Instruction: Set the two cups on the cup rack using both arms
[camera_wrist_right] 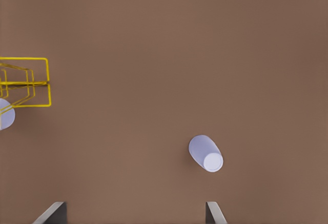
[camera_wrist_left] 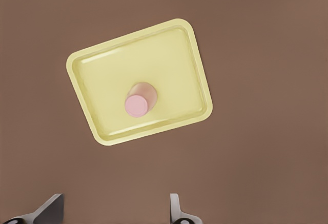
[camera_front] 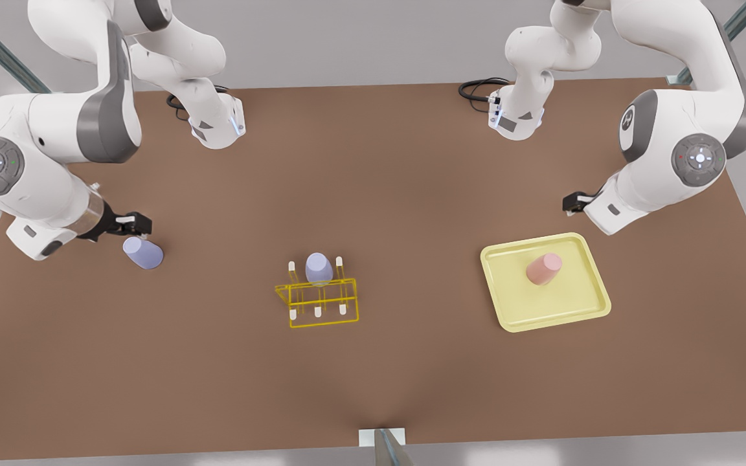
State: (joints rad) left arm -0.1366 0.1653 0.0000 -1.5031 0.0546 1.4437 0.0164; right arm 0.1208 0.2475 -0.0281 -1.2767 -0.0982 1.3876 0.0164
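Note:
A pale pink cup (camera_front: 544, 268) (camera_wrist_left: 139, 101) stands on a flat pale-yellow tray (camera_front: 574, 294) (camera_wrist_left: 174, 65) at the front view's right. My left gripper (camera_front: 577, 202) (camera_wrist_left: 113, 209) hovers open above the table just behind that tray, apart from the cup. One lavender cup (camera_front: 143, 252) (camera_wrist_right: 206, 153) sits on the bare table at the front view's left. Just above and behind it is my right gripper (camera_front: 135, 223) (camera_wrist_right: 134, 212), open and not touching it. The yellow wire cup rack (camera_front: 318, 304) (camera_wrist_right: 31, 83) stands mid-table with another lavender cup (camera_front: 318, 268) (camera_wrist_right: 4, 114) on one of its pegs.
Brown tabletop (camera_front: 412, 194) spreads wide between rack, tray and loose cup. Both arm bases (camera_front: 217, 126) (camera_front: 515, 120) are mounted at the far edge with black cables beside them. A small bracket (camera_front: 383, 440) sits at the near edge.

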